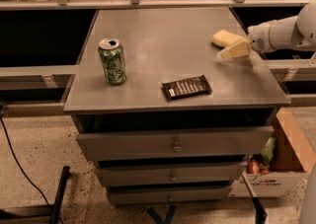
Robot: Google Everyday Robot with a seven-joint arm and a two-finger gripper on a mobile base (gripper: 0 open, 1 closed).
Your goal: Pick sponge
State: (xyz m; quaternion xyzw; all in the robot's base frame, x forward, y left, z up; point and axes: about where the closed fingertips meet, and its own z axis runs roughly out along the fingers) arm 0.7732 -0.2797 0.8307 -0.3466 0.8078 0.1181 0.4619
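Sponge lies at far right of table, close to the right edge, apparently resting on the surface. Pale yellow foam, rounded.

Handling, as I judge it: very light and soft. It will squash under a squeeze and spring back. Not slippery, not fragile. Best taken across its short width near the middle, with enough squeeze that the foam does not pop out sideways.

Hand, on a white arm reaching in from the right, is low over the table at the sponge's near side, touching it or just beside it. Cannot tell whether the hand is open or closed, but it is not yet gripping.

Containers:
- Green can: upright on the left, well apart from the sponge. Contents not visible.
- Drawers: under the table. Top one stands slightly out, inside dark.
- Cardboard box: on the floor at right, beside the drawers. Holds green and red packets I cannot identify.

Dark snack bar lies flat near the front, between can and sponge.
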